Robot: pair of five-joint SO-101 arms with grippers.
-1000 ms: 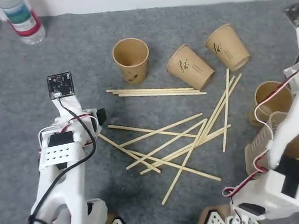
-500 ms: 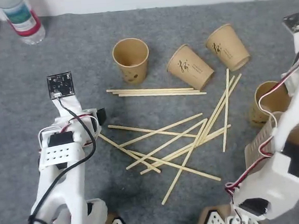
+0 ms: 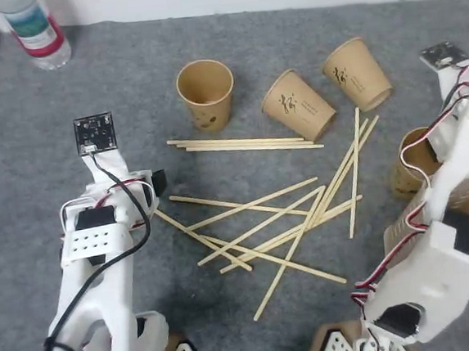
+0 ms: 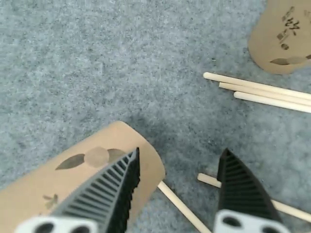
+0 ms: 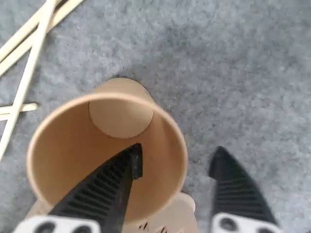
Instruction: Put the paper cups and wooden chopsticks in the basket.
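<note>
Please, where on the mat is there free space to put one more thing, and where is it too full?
Bare mat lies between the bottle and the upright cup, and also left of the left arm. The middle is crowded with chopsticks; the right side is taken by another cup and the right arm.

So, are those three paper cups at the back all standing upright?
No, only the leftmost paper cup stands upright; the middle paper cup and rightmost paper cup lie on their sides.

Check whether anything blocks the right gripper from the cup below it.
Nothing visible does. The right gripper is open with its jaws astride the wall of the cup, one inside, one outside.
</note>
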